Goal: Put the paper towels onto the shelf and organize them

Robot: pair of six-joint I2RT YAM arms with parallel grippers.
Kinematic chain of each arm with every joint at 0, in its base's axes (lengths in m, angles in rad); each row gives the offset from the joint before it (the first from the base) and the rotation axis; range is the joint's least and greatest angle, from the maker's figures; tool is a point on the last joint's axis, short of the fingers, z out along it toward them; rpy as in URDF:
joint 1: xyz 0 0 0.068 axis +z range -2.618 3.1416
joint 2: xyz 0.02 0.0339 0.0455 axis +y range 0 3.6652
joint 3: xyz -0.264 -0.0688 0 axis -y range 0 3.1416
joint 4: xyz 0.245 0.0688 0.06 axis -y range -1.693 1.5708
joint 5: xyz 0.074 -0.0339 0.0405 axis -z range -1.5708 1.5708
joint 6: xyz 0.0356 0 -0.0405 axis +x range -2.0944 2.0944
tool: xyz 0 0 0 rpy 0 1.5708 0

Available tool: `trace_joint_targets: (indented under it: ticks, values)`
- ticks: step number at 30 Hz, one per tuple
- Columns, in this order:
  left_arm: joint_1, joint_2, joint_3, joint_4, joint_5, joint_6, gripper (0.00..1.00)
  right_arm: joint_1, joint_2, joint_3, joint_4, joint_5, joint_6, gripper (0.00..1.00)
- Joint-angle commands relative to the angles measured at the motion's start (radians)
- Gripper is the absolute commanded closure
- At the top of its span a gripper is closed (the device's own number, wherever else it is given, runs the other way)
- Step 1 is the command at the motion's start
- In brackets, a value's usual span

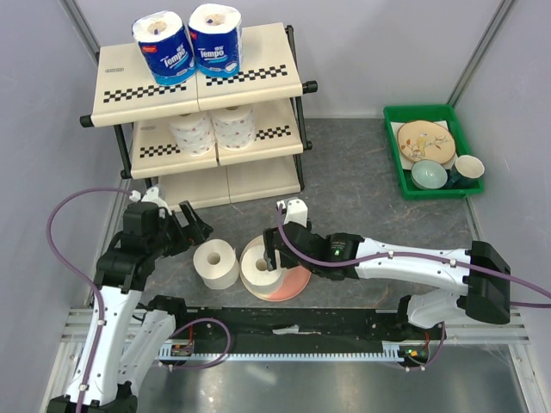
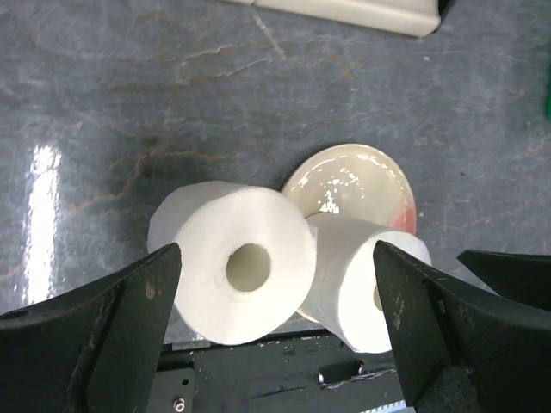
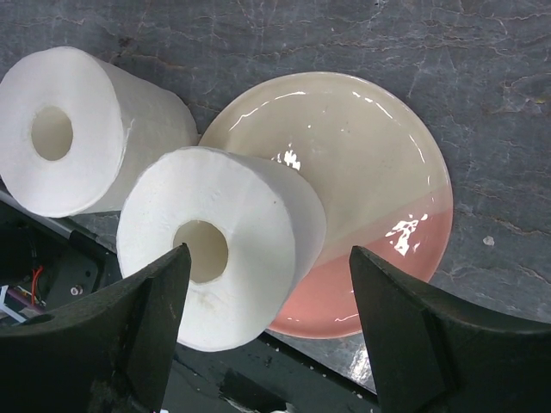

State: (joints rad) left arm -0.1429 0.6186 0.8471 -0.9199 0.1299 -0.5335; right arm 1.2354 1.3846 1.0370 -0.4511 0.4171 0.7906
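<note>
The shelf (image 1: 258, 82) stands at the back left. Two wrapped paper towels (image 1: 164, 47) sit on its top tier and two white patterned ones (image 1: 213, 129) on the middle tier. One loose roll (image 1: 215, 265) stands on the table. Another roll (image 1: 261, 265) rests on a pink-and-cream plate (image 1: 293, 284). My left gripper (image 1: 193, 227) hangs open just left of and above the loose roll (image 2: 237, 262), with nothing held. My right gripper (image 1: 274, 248) is open over the roll on the plate (image 3: 215, 249), its fingers apart on either side and not touching it.
A green tray (image 1: 392, 138) with a plate, bowls and a cup sits at the back right. The black rail (image 1: 284, 331) of the arm bases runs along the near edge just in front of both rolls. The shelf's bottom tier (image 1: 228, 185) holds nothing.
</note>
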Motion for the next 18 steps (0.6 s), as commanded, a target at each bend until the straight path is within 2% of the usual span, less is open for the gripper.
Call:
trace_joint_targets:
  ticks: [1, 7, 13, 18]
  values:
    - [-0.001, -0.017, 0.02, -0.08, -0.12, -0.072, 0.01, 0.009, -0.013, -0.003, 0.005, 0.02, 0.013, 0.17]
    - [-0.003, 0.073, 0.033, -0.187, -0.164, -0.072, 0.01, 0.007, -0.009, 0.001, 0.015, 0.019, 0.007, 0.17]
    - [-0.003, -0.006, -0.032, -0.208, -0.164, -0.137, 0.01, 0.009, -0.001, -0.006, 0.025, 0.02, 0.002, 0.17]
    - [-0.009, 0.003, -0.068, -0.194, -0.138, -0.155, 0.0, 0.009, 0.004, -0.011, 0.034, 0.02, -0.001, 0.17]
